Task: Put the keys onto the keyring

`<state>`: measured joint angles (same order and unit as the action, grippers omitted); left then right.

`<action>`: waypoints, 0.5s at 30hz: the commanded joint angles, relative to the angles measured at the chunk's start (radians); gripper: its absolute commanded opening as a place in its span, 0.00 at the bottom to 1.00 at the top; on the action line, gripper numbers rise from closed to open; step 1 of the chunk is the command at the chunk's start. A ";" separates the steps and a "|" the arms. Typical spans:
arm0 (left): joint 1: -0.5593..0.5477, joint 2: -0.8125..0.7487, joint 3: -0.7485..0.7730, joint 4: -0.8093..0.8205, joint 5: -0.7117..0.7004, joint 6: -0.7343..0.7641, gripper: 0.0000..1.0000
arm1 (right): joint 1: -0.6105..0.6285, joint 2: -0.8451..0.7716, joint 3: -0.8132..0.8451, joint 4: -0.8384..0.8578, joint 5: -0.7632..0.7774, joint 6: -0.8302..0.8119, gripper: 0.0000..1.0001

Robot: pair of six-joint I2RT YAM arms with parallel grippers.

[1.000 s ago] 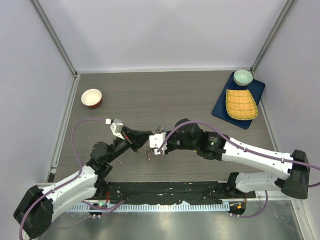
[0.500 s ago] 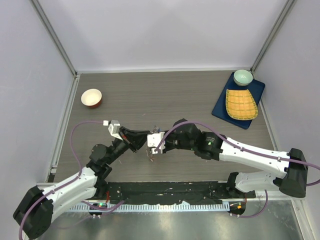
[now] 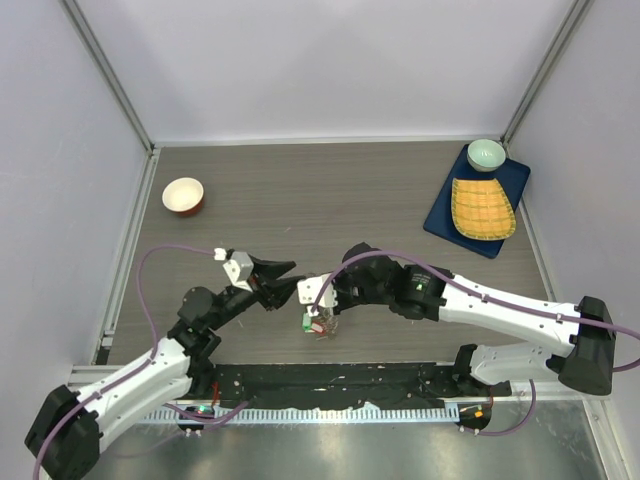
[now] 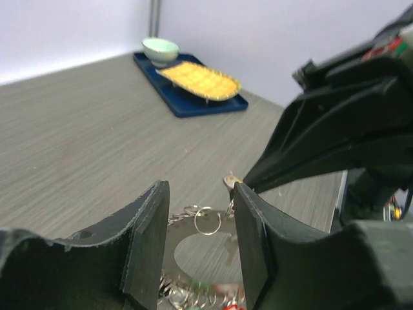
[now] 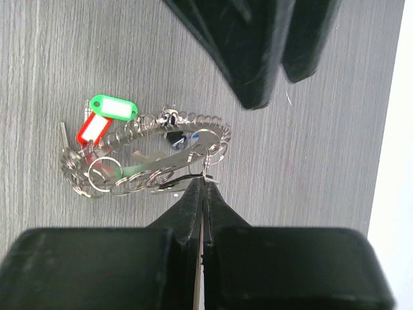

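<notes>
Now: right gripper clenched on the rim of the keyring, fingertips pinched tight together. The keyring is well apart from the blue tray, off the tray's near-left side, over the table; it hangs clear of the wood. Keys fringe its rim, with a green tag and a red tag. Left gripper is just past the keyring from the tray, jaws parted, grasping nothing.
</notes>
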<state>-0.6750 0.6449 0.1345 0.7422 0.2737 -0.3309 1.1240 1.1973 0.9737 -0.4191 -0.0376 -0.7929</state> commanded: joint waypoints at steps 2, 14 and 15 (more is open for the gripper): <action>0.003 0.125 0.054 0.072 0.192 0.133 0.49 | 0.005 -0.034 0.065 0.003 0.025 -0.029 0.01; 0.032 0.257 0.106 0.099 0.424 0.213 0.47 | 0.007 -0.039 0.069 -0.014 -0.005 -0.026 0.01; 0.032 0.256 0.108 0.079 0.429 0.226 0.46 | 0.007 -0.038 0.069 -0.014 -0.007 -0.026 0.01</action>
<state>-0.6479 0.9020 0.1967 0.7860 0.6174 -0.1772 1.1240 1.1950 0.9913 -0.4633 -0.0383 -0.8097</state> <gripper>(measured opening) 0.470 0.039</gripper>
